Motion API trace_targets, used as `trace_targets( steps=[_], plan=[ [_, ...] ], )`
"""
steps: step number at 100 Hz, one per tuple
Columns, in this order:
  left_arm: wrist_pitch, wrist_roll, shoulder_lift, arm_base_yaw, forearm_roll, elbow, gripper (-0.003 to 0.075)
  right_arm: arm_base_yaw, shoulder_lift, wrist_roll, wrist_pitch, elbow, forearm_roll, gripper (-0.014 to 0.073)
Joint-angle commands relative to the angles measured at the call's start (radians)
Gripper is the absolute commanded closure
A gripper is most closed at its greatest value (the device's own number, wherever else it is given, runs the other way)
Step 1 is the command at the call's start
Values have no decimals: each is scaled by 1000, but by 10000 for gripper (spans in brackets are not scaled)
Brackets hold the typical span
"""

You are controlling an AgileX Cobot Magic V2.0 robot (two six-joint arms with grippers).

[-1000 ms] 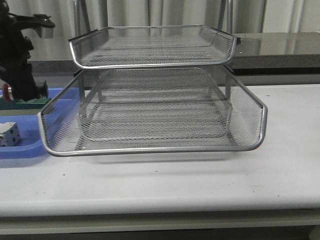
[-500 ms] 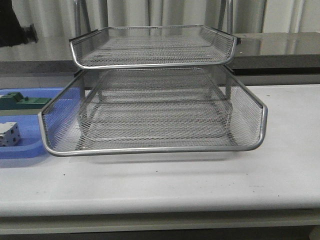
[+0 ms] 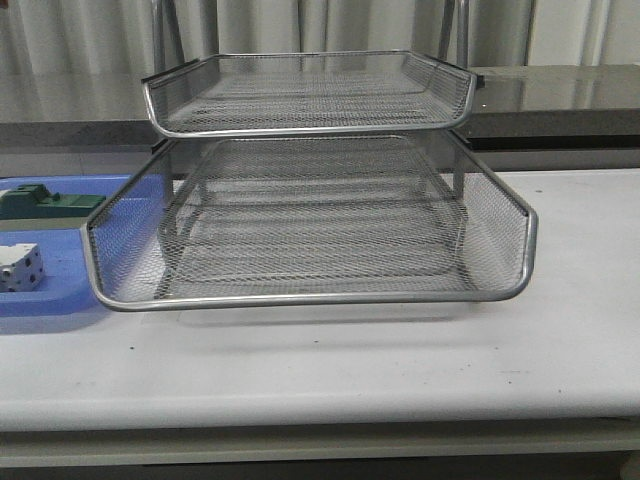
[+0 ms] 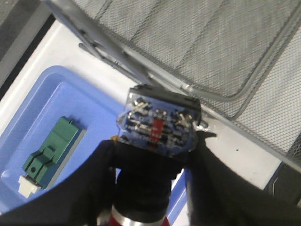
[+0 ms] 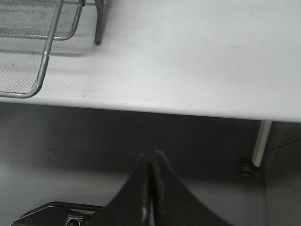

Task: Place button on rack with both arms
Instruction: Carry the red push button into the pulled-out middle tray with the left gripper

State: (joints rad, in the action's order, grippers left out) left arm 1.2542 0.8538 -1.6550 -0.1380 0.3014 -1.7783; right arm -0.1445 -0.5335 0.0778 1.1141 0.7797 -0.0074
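The button (image 4: 157, 129) was held in the left pincer (image 4: 150, 188), which was closed on its dark body. Its clear rear block with metal screws and a red mark faced the wrist camera, and a little of the red head showed at the lower edge of that view. The button was in the air, above the border between the blue tray (image 4: 89, 101) and the rack (image 4: 197, 42), just beside the rack's rounded wire corner. It did not touch the rack.

In the front view the rack (image 3: 310, 215) stood on the white tabletop (image 3: 400, 370), with two mesh tiers visible, the upper one smaller and set further back. Both tiers looked empty. Neither the button nor the left arm could be seen in this view.

To the left of the rack, touching or almost touching its lower tier, lay the blue tray (image 3: 40, 300). Inside it was a green block (image 3: 50, 203) near the rear and a white block with holes (image 3: 18, 268) nearer the front. The left wrist view showed the green block (image 4: 51, 153) lying flat on the tray.

The right pincer (image 5: 150, 188) was well away from the rack, beyond the front edge of the tabletop (image 5: 188, 61). Its two dark fingers were pressed together and held nothing.
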Motion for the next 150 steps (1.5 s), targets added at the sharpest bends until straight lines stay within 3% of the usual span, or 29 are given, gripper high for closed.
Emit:
trace_targets(
  steps=[1, 42, 61, 150],
  plan=[
    [13, -20, 54, -56, 41, -27, 741, 2, -2, 2, -52, 36, -14, 664],
    [13, -44, 57, -348, 40, 38, 741, 2, -2, 2, -52, 36, -14, 664],
    [13, -44, 28, -425, 40, 55, 741, 2, -2, 2, -52, 36, -14, 664],
    [2, -44, -221, -459, 63, 55, 740, 2, -2, 2, -52, 36, -14, 664]
  ],
)
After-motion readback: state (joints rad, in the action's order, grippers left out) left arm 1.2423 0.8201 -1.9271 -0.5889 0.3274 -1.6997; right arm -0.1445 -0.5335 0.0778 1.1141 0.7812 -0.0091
